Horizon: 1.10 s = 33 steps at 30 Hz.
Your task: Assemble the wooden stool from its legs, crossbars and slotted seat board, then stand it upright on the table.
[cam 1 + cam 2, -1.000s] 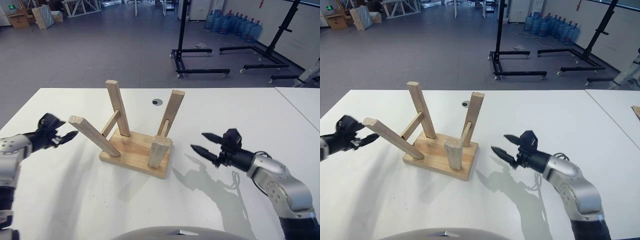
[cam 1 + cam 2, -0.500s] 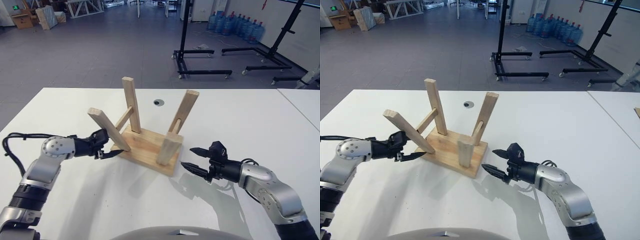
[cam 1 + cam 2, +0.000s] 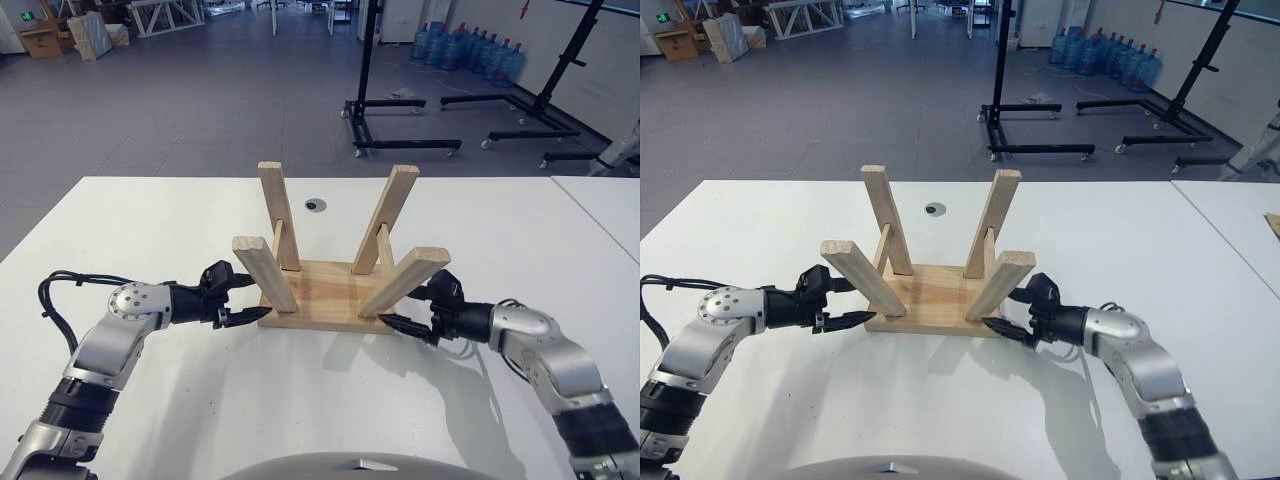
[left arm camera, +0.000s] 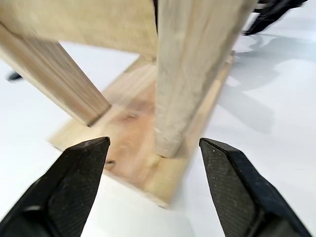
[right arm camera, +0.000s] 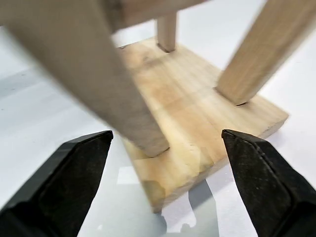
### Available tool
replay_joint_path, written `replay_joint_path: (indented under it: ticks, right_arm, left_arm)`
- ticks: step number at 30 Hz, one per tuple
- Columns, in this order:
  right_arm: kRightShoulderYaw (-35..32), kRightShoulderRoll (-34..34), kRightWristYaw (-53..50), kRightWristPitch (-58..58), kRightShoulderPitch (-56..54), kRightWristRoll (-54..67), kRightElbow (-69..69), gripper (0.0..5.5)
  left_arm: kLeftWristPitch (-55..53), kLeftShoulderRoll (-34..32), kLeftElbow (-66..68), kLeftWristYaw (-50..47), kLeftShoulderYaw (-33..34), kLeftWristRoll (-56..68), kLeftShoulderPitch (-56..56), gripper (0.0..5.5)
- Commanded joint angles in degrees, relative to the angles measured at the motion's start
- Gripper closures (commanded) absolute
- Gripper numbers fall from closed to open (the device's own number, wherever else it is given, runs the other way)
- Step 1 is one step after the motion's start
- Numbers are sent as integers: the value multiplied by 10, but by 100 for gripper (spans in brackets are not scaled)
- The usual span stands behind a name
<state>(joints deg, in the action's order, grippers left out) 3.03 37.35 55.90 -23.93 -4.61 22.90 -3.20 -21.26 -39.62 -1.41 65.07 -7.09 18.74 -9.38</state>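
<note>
The wooden stool lies upside down, its seat board (image 3: 325,300) flat on the white table (image 3: 150,220) and its legs splayed upward. My left gripper (image 3: 252,298) is open at the board's left end. Its fingers (image 4: 79,168) straddle the foot of the near-left leg (image 4: 190,74). At the right end my right gripper (image 3: 405,308) is also open, either side of the near-right leg (image 3: 405,280) where it meets the board (image 5: 197,123). Short crossbars (image 3: 277,240) join the near legs to the far ones. I cannot tell whether any finger touches the wood.
A small round hole (image 3: 315,204) sits in the tabletop behind the stool. A second white table (image 3: 610,200) adjoins at the right. Black wheeled stands (image 3: 400,110) are on the floor beyond the far edge. Bare tabletop lies in front of the stool.
My left gripper has come in from the side to one end of the seat board; my right gripper has only come down, at the other end. The stool has turned so its long side faces me. The head view has hardly shifted.
</note>
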Motion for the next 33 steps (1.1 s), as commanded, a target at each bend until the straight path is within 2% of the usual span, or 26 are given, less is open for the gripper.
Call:
replay_joint_path:
  ticks: [1, 6, 9, 15, 19, 22, 24, 29, 33]
  right_arm:
    - [31, 2, 48, 26, -41, -19, 47, 144]
    - [51, -11, 74, 32, -58, -24, 71, 144]
    - [50, -17, 75, 26, -58, -20, 70, 144]
    - [41, -34, 65, 14, -68, -14, 77, 255]
    - [41, -39, 60, 8, -65, -14, 79, 321]
    - [42, -38, 63, -13, -59, -5, 66, 375]
    - [30, -36, 69, -59, -52, 27, 41, 394]
    - [-51, -41, 41, -274, -48, 203, -61, 401]
    - [-170, -77, -77, -459, -76, 416, -85, 408]
  left_arm:
    - [-27, -4, 41, 43, -33, -3, -46, 218]
    - [-4, 38, 115, 19, -28, -18, -108, 218]
    - [-10, 44, 112, 21, -28, -13, -112, 218]
    - [-21, 54, 111, 32, -40, -14, -108, 313]
    - [-34, 81, 118, 25, -43, -10, -121, 366]
    - [-67, 78, 89, 35, -41, 5, -107, 397]
    - [-102, 72, 66, 36, -31, 22, -95, 400]
    - [-248, 38, -55, 15, 3, 104, -45, 412]
    - [-461, 63, -125, -70, 118, 265, -61, 422]
